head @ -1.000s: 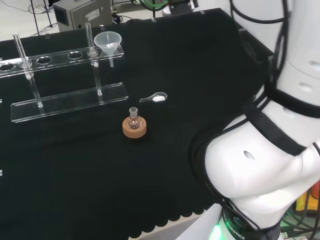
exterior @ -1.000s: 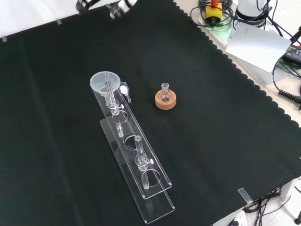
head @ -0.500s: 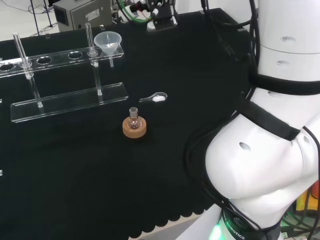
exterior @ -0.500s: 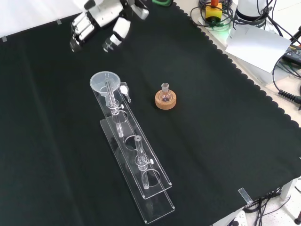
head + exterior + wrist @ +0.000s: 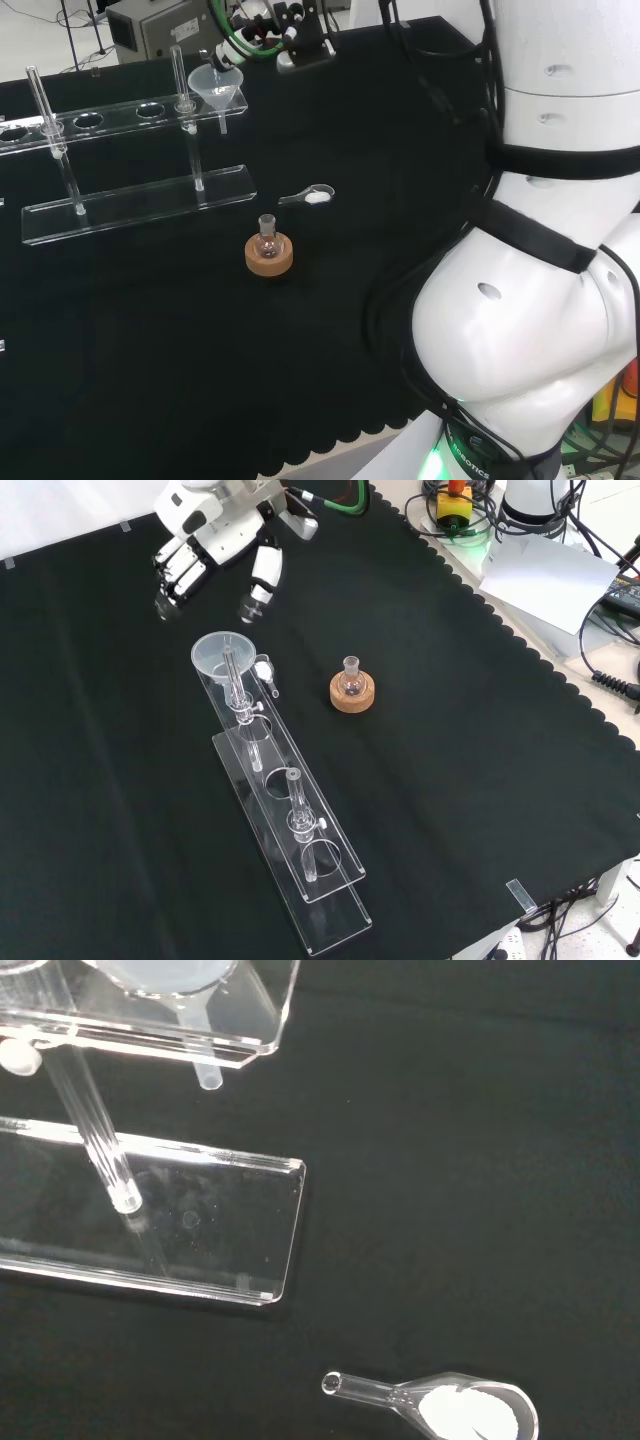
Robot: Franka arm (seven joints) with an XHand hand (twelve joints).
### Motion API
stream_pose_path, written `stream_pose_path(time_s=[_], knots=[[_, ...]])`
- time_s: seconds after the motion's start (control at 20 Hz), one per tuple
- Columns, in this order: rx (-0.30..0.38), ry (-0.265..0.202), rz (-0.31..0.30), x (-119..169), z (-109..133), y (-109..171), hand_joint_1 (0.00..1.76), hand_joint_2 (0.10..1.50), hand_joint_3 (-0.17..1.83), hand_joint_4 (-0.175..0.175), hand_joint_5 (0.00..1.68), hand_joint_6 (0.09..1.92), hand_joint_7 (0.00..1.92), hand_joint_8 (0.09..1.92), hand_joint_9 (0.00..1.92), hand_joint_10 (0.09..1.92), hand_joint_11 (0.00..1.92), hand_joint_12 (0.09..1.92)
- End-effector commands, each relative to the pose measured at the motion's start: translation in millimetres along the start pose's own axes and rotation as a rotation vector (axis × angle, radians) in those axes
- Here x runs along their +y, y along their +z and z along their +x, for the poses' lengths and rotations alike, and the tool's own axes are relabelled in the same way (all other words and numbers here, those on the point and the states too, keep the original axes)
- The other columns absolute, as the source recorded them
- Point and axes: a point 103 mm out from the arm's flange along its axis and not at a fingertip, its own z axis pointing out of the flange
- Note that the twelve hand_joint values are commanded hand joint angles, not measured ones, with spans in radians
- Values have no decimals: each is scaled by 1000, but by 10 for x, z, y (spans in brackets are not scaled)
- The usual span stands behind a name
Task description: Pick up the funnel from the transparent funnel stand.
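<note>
While black cloth [image 5: 480, 780] covers the bench, the hand [image 5: 215, 540] hangs open-fingered just beyond the funnel [image 5: 224, 655].

I look down on the black cloth of the tabletop [image 5: 480, 1160]. The clear funnel stand [image 5: 150, 1230] is close below me: its flat base plate lies on the cloth, one square end facing open cloth, and its upper shelf sits above that, held on a clear post [image 5: 95, 1140] that runs down to the base. In the shelf rests the funnel [image 5: 165, 972]; I see the rim of its bowl, cut off by the frame edge, and its short stem [image 5: 203, 1068] poking down through the shelf, ending above the cloth. Well apart from the stand lies a small clear spoon [image 5: 440, 1405] with white powder [image 5: 468, 1415] in its bowl.
</note>
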Motion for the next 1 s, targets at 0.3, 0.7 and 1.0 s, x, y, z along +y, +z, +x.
stream_pose_path(time_s=[0.3, 0.7, 1.0], knots=[[-71, -24, 103, 130, 252, -59, 463, 785, 250, -18, 75, 87, 0, 525, 160, 791, 40, 1510], [-89, -54, 148, 186, 347, -81, 486, 726, 259, -14, 23, 87, 0, 498, 85, 882, 162, 1544], [-117, -83, 169, 274, 373, -57, 519, 705, 265, -1, 2, 87, 0, 402, 53, 909, 196, 1538]])
